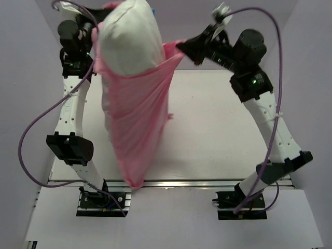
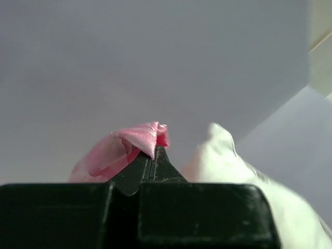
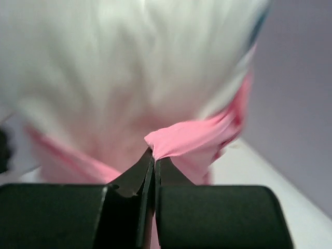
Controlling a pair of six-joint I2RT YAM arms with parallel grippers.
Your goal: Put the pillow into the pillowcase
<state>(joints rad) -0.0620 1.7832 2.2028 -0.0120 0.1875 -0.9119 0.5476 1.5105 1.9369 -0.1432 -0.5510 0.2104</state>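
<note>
**Figure. Pillow partly sheathed, both arms raised.** The pillow stood on end inside the pillowcase. Its lower part was covered by pink fabric and its plump white top rose bare above the mouth of the case. The left pincer was closed on a bunched fold of the mouth's rim on the left side. The right pincer was closed on the opposite rim at the right, so that the opening was drawn taut between them and slanted across the pillow.

By this showing the task was under way: insertion had begun but the closed end of the case was still unfilled. What was left, in judgement, was to bring the rim up over the exposed top, or to let the pillow settle deeper.

The tapered lower end of the case reached the near edge of the surface, just beside the left arm's base; whether it touched there could not be told. The left arm worked close to the left wall, with little margin. The open room lay to the right, between the hanging case and the right arm.
</note>
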